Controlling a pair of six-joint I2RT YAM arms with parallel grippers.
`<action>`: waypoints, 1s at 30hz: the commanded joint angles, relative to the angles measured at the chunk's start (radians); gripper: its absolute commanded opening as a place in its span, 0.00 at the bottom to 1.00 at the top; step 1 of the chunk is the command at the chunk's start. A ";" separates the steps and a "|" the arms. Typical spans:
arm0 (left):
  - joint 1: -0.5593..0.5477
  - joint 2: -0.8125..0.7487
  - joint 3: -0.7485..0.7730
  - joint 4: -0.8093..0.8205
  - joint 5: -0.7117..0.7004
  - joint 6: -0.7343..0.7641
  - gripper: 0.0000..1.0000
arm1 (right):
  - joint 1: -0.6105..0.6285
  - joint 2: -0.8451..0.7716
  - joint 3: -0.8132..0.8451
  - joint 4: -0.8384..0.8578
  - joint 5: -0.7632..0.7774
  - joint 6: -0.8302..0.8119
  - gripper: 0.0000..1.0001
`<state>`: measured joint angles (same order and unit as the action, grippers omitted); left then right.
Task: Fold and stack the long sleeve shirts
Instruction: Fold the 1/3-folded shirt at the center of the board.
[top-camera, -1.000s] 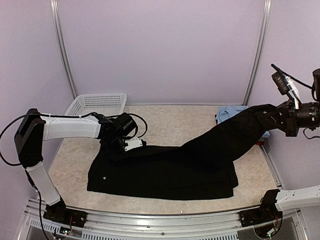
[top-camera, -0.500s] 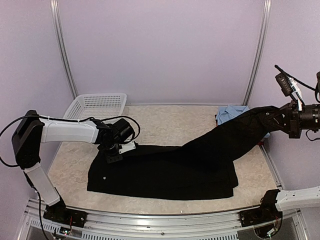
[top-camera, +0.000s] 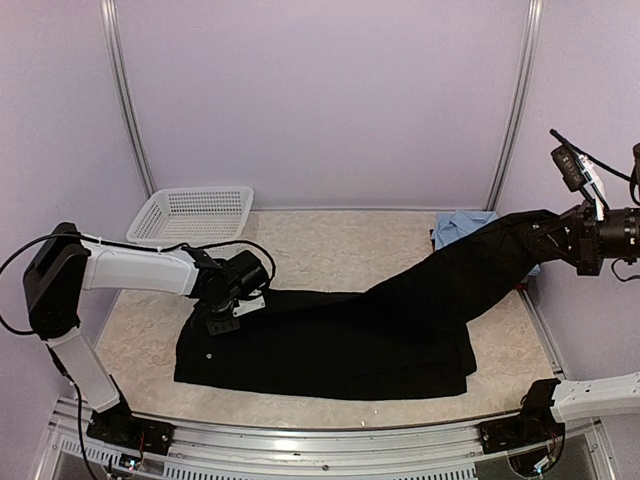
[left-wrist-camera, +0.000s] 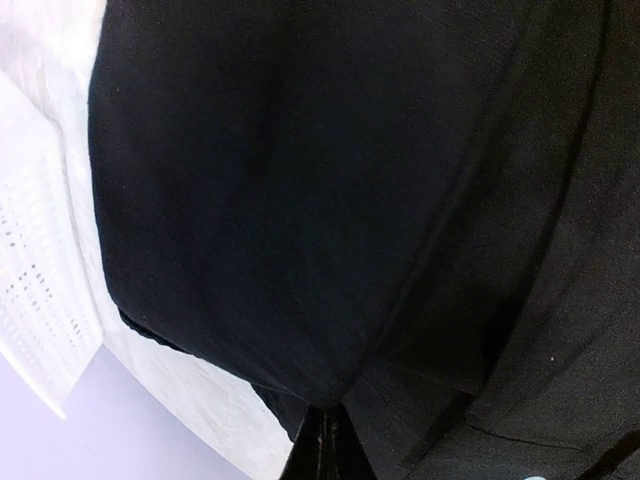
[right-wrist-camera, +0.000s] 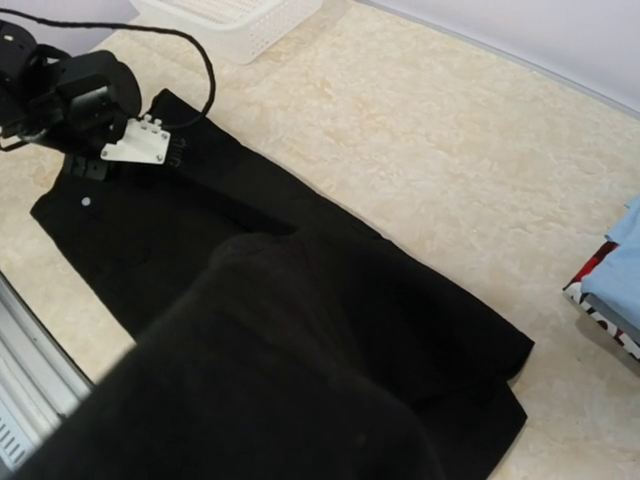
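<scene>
Black shirt (top-camera: 330, 345) lies spread flat across the near middle of the counter (top-camera: 340, 250), long side running left to right; its right part is lifted off the surface and rises in a taut slope to the far right. Right gripper (top-camera: 550, 235) hangs high above the counter's right edge, its jaws clenched on that raised end. In the right wrist view the black cloth bunches up directly below the camera and hides the fingertips. Left gripper (top-camera: 222, 318) is down at the shirt's far-left corner; its jaws are closed on the cloth there, and in the left wrist view a fold of black fabric runs to a point right at the fingertips. The rest of that view is black cloth, with a strip of counter and basket mesh along its left side. Light blue shirt (top-camera: 460, 222) lies folded at the far right of the counter, partly behind the lifted black cloth; red-and-black shirt (right-wrist-camera: 597, 297) sits beneath it — only an edge shows. White mesh basket (top-camera: 190, 212) stands at the far-left corner, apart from the black shirt.
</scene>
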<state>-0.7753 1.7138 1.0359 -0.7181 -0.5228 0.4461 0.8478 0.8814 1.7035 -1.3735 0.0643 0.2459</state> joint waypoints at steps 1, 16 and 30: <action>-0.019 -0.015 0.003 -0.079 -0.017 -0.056 0.00 | -0.005 0.006 0.011 -0.004 0.006 0.002 0.00; -0.039 -0.113 -0.028 -0.141 0.094 -0.069 0.00 | -0.005 0.011 -0.091 -0.002 -0.208 -0.064 0.00; -0.033 -0.156 -0.079 -0.035 0.097 -0.018 0.14 | 0.014 -0.037 -0.118 0.013 -0.275 -0.079 0.00</action>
<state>-0.8112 1.5608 0.9638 -0.8307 -0.4252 0.4210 0.8555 0.8490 1.5829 -1.3769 -0.1963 0.1768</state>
